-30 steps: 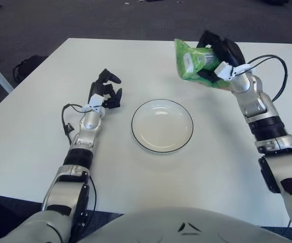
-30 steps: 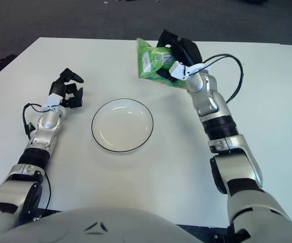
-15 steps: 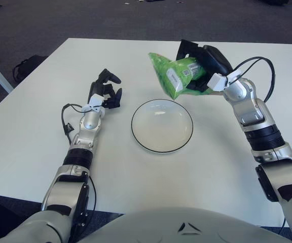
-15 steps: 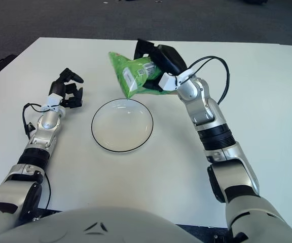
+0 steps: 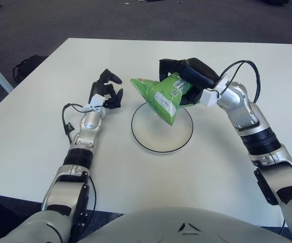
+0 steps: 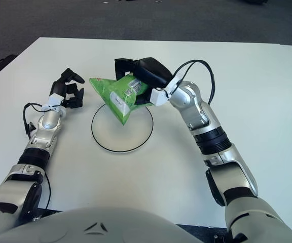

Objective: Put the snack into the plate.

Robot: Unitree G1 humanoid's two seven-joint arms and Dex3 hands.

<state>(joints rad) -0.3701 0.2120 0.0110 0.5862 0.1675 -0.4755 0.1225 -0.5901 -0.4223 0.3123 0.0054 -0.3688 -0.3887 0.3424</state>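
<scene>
Count on the white rectangular tabletop: one green foil snack bag; one round white plate with a thin dark rim. Robot hands in view: two, a left robot hand and a right robot hand. Dark bag on the floor at the left: one.

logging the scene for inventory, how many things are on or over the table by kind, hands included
Green foil snack bag: 1, held by the right hand over the plate.
Round white plate with a dark rim: 1, on the white table.
Robot hands: 2; the left hand shows left of the plate, holding nothing.
Total: 4.
</scene>
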